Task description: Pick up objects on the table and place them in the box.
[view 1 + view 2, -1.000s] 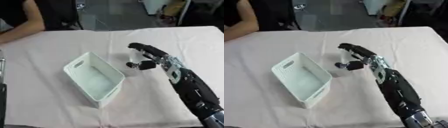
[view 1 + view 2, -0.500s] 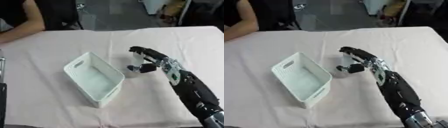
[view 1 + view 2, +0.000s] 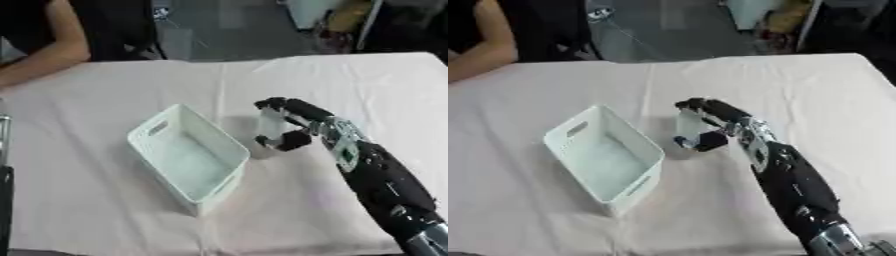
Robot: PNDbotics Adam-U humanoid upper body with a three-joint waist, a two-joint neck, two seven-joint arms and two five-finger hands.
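Nearest to me the black right forearm comes in from the lower right over the cloth-covered bench, running up toward the white plastic box, which sits slantwise on the cloth with a handle slot showing in its far end wall and, as far as I can see, nothing inside. Just to the right of the box, by its upper right rim, the right robot hand has its fingers curled over the top and its thumb tucked underneath a small pale, see-through object, perhaps a little cup or bottle; I cannot make out more of it. The object looks pinched between thumb and fingers and sits just beside the box wall, though whether it is clear of the cloth I cannot tell. To do this step well, I would want the hand to carry the object up above the rim before swinging it left, since the wall is close and a low sideways move could knock the light box along the cloth. Release should come only once the object is over the box's open middle. The left robot hand does not show anywhere. Beyond the box, a person's bare arm rests at the bench's far left edge, touching nothing in play.
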